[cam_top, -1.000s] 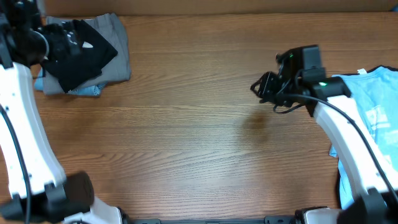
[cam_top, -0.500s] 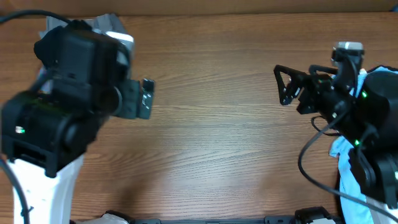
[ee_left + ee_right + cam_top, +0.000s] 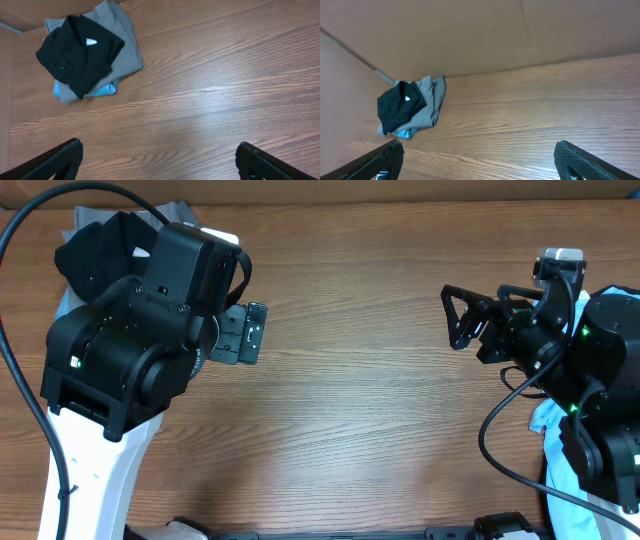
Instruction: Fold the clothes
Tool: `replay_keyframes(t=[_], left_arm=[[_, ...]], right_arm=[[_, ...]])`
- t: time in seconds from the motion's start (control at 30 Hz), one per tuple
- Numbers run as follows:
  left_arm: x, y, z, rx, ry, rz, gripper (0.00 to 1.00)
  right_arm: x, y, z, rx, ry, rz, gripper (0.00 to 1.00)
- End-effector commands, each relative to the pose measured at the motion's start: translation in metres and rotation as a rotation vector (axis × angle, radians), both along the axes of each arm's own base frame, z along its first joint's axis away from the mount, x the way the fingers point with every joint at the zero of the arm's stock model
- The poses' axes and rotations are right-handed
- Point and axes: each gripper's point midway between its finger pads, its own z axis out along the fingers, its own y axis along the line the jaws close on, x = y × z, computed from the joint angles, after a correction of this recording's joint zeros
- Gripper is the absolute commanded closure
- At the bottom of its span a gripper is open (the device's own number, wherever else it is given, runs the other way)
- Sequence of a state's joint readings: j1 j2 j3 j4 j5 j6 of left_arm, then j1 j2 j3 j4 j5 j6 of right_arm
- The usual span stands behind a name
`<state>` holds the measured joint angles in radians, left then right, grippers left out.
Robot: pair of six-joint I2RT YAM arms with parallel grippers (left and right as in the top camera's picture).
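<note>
Left gripper (image 3: 157, 150) and right gripper (image 3: 477, 147): both spread wide, nothing held. Black T-shirt (image 3: 80, 52) lies atop grey trousers (image 3: 125, 55) in the table's (image 3: 210, 100) far left corner.

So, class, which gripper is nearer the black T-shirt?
Left. The left gripper hangs nearer the black T-shirt; the right gripper is far across the table.
</note>
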<state>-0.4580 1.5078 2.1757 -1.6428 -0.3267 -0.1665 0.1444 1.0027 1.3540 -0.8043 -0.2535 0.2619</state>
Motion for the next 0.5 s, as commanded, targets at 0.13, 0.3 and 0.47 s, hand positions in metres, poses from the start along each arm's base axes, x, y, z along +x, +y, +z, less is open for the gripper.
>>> replay_keyframes(t=[0.13,0.3,0.47], left_arm=[[0.002,0.001,0.001,0.0,-0.008,0.026,0.0],[0.002,0.001,0.001,0.0,-0.008,0.026,0.0],[0.002,0.001,0.001,0.0,-0.008,0.026,0.0]], right_arm=[[-0.004,0.0,-0.007,-0.01,0.043,0.005,0.0],[0.002,-0.015,-0.01,-0.05,0.042,-0.077,0.0],[-0.004,-0.038,0.016,-0.119,-0.081,-0.186,0.0]])
